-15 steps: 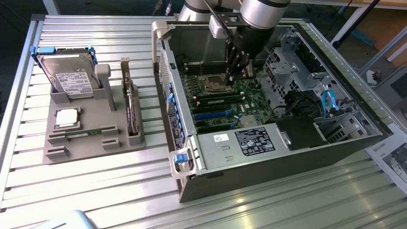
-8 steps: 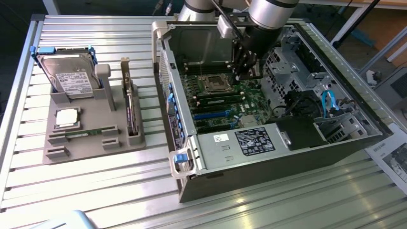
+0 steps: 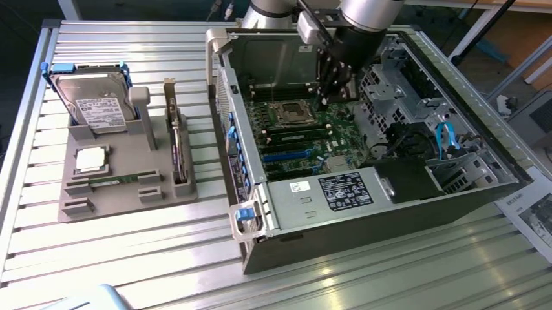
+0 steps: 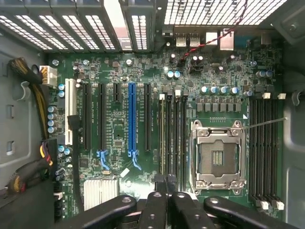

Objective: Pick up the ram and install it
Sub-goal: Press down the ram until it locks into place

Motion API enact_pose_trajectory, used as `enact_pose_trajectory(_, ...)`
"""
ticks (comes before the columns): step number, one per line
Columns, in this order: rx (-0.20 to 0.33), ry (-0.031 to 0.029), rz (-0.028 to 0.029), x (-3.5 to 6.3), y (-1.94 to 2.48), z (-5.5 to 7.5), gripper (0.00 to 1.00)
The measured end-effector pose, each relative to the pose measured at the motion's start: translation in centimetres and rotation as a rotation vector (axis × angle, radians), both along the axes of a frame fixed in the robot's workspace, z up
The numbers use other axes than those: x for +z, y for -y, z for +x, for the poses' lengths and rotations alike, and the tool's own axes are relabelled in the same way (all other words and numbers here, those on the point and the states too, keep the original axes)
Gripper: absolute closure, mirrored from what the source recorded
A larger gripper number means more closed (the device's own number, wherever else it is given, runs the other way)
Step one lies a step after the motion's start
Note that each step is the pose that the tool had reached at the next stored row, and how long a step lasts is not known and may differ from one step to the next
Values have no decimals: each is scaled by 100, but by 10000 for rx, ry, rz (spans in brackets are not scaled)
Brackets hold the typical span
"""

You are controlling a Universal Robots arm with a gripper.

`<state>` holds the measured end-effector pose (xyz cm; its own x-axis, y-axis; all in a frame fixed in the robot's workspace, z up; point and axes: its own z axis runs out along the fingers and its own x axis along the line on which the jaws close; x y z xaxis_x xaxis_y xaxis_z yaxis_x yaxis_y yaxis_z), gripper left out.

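While the claw (image 4: 167, 187) hangs shut over the motherboard (image 3: 312, 139) — ram (image 3: 128, 177) lies well apart.

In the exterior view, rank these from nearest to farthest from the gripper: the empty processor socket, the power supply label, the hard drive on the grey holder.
Measured from the gripper, inside the open case:
1. Processor socket, on the motherboard just beside the gripper.
2. Power supply label, at the case's near end.
3. Hard drive, outside the case, on the grey holder at the exterior view's left.

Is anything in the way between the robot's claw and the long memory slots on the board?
Nothing visible. The shut gripper hangs right over the memory slots beside the open processor socket.
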<state>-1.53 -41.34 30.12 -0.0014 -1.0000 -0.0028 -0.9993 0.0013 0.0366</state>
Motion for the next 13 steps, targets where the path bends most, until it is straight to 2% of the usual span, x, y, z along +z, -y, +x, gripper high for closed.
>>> enact_pose_trajectory(2, 0, -1, -62, 67, 0, 0, 90)
enact_pose_trajectory(7, 0, -2, -196, 150, -1, 0, 90)
enact_pose_trajectory(10, 0, -1, -219, 197, -1, 0, 90)
enact_pose_trajectory(13, 0, -2, -223, 198, -1, 0, 90)
